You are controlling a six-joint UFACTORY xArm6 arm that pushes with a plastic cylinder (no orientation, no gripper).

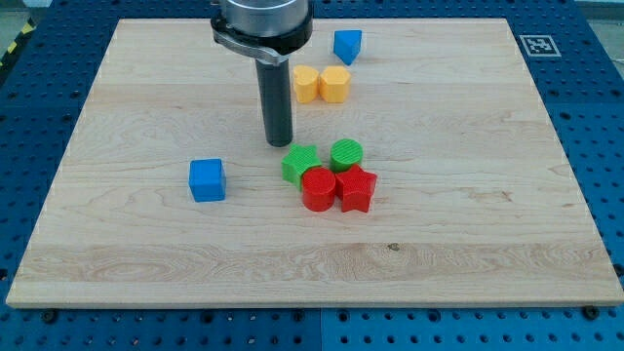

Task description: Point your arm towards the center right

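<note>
My tip (280,144) rests on the wooden board (468,195) near its middle, just up-left of a cluster of blocks. The cluster holds a green block (300,165), a green cylinder (346,155), a red cylinder (318,188) and a red star-shaped block (357,188), all touching. Two yellow blocks (305,84) (334,84) sit side by side to the upper right of the rod. A blue block (347,45) lies near the view's top. A blue cube (207,180) lies to the lower left of the tip.
The board lies on a blue perforated table (595,117). A fiducial marker (535,44) sits at the board's upper right corner. The arm's dark housing (261,21) hangs over the board's top middle.
</note>
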